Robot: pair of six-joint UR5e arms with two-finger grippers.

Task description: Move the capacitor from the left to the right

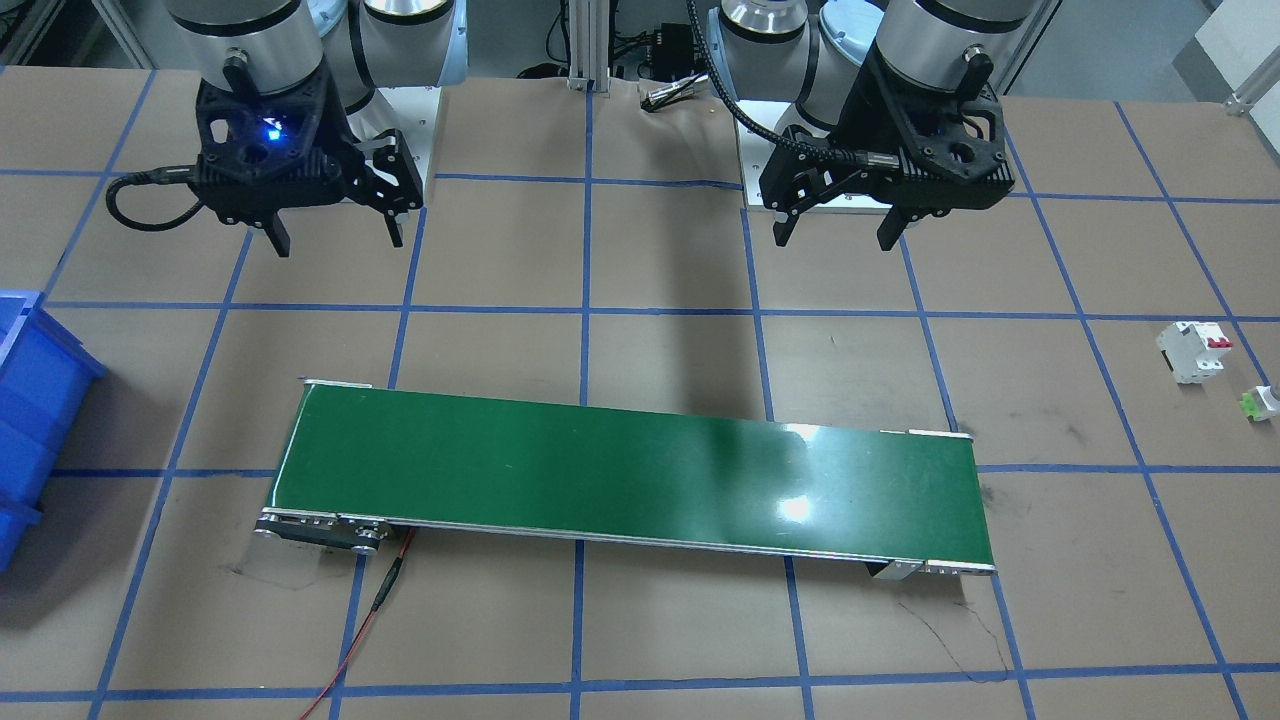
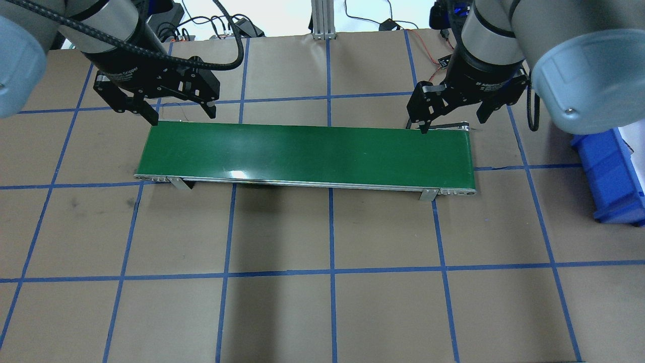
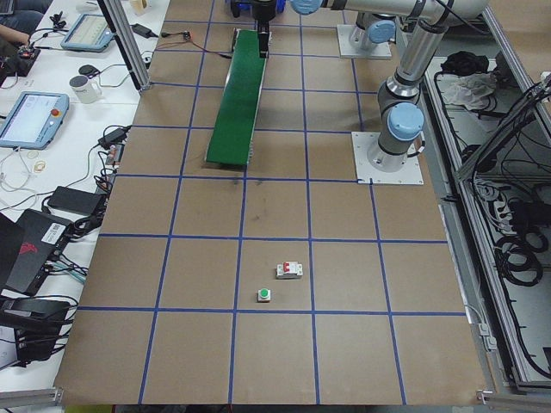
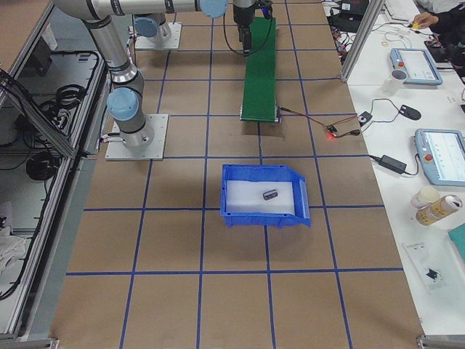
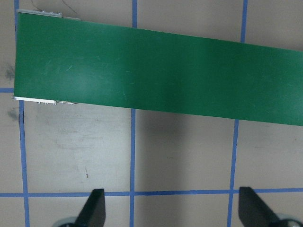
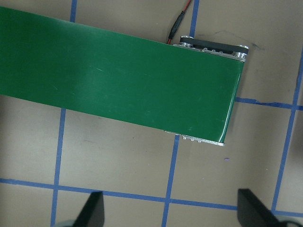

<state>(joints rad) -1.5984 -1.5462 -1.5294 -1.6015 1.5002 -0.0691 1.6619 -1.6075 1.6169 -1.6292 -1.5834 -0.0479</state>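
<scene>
**Capacitor in the blue bin, both grippers aloft with jaws apart**

Capacitor [image 4: 270, 194] lying on the pale floor of the blue bin [image 4: 265, 219]. Seen as a tiny dark piece with light bands, touching none of the bin's walls. Too small in the right side view to tell which way its ends point. Bin standing on the table [image 2: 327, 302] past the right end of the conveyor [image 2: 307, 151], apart from it, with brown paper and a blue tape line between.

Left gripper [image 2: 181, 117] held aloft near the conveyor's left end, touching neither belt nor table. Jaws spread wide, gripping nothing. Dark fingers [image 5: 93, 208] at the bottom corners of the wrist view, only paper and tape lines between them, the green belt's left end farther up.

Right gripper [image 2: 452, 123] aloft near the conveyor's right end, clear of the belt. Jaws parted just as wide, nothing held.

White circuit breaker [image 1: 1193, 350] with red switches resting on the table beyond the conveyor's left end, well apart from it. Small green-and-white piece [image 1: 1258, 403] just beside the breaker, on the side away from the conveyor.

Red wire [image 1: 385, 590] trailing out from under the conveyor's right end, on the side away from the robot's bases.
</scene>
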